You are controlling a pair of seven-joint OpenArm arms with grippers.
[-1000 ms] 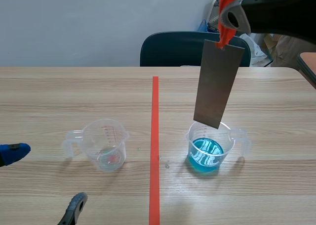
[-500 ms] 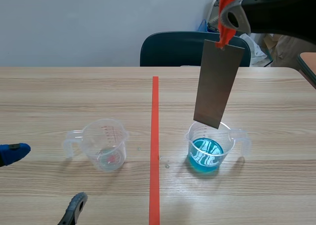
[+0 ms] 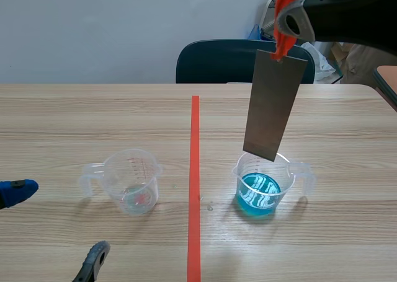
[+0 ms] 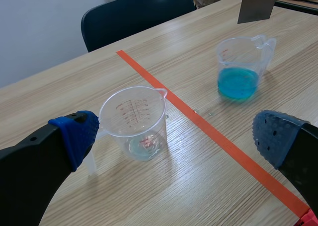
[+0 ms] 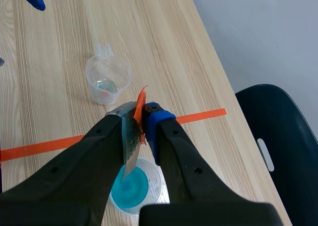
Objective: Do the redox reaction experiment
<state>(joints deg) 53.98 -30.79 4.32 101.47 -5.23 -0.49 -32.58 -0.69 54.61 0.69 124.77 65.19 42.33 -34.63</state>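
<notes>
Scene view first, then wrists; exchange with the checker logged as spoken.

CHECKER: Where is the metal plate (image 3: 273, 105)?

ME: Hanging from my right jaws, which are clenched on its top end at the orange strip (image 3: 284, 23). Its long axis runs almost straight down from the jaws, slightly tilted. The lower edge sits just above the rim of the blue-liquid cup (image 3: 263, 184). I judge it not yet in the liquid.

CHECKER: Is the cup lined up?

ME: Right wrist view says yes. The plate shows edge-on, and the blue-liquid cup lies directly under the jaws. As I read it, the next move is a plain descent along the plate's own axis. Risk: the tilt could bring a lower corner onto the cup wall.

CHECKER: Left side?

ME: Left jaws released, wide apart, holding nothing, low over the desk (image 3: 93, 108). The clear cup (image 4: 134, 121) stands just ahead of them, untouched, with only a faint trace at its bottom. The blue-liquid cup is well beyond them, across the red tape line (image 3: 195, 170). The right arm (image 3: 353, 12) is nearer, so the dip is its job.
</notes>
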